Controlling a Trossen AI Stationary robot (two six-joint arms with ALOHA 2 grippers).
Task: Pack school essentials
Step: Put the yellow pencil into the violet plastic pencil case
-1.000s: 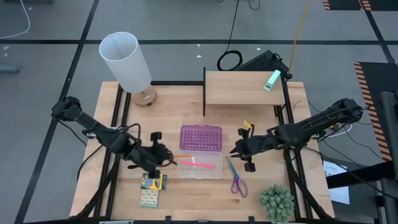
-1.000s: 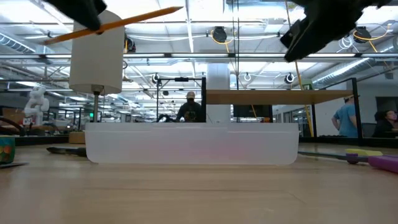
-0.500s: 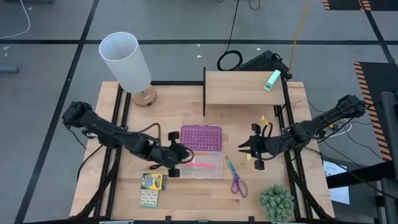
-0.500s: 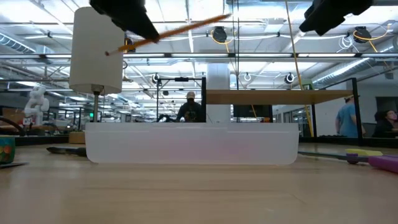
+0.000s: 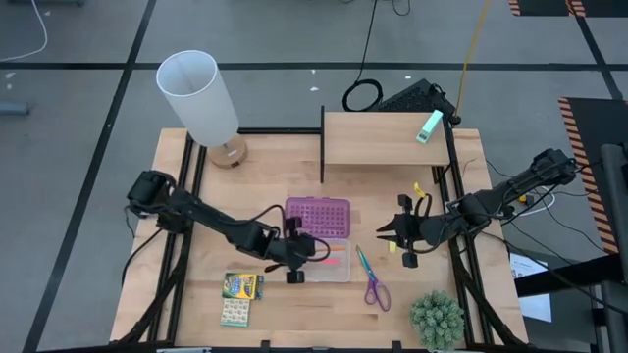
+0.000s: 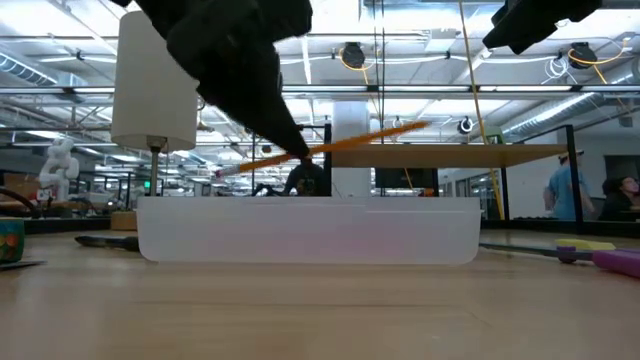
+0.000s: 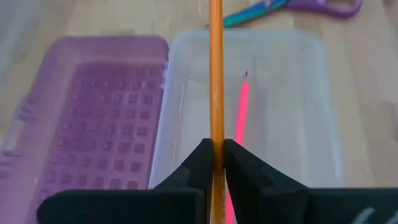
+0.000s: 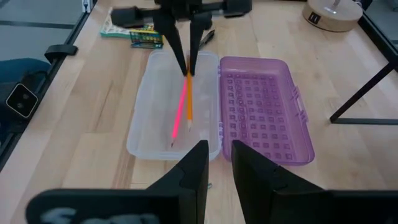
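High view showed your left gripper [image 5: 299,247] over the clear case [image 5: 319,263], its fingers [image 7: 202,163] pinching the orange pencil [image 7: 216,81] above the open tray, where a pink pen [image 7: 240,118] already lay. Your right gripper [image 5: 390,233] waited beside the case with its fingers [image 8: 194,167] parted and empty. The scissors [image 5: 371,281] lay on the table [image 5: 471,167], and the crayon box [image 5: 240,287] near the left arm.
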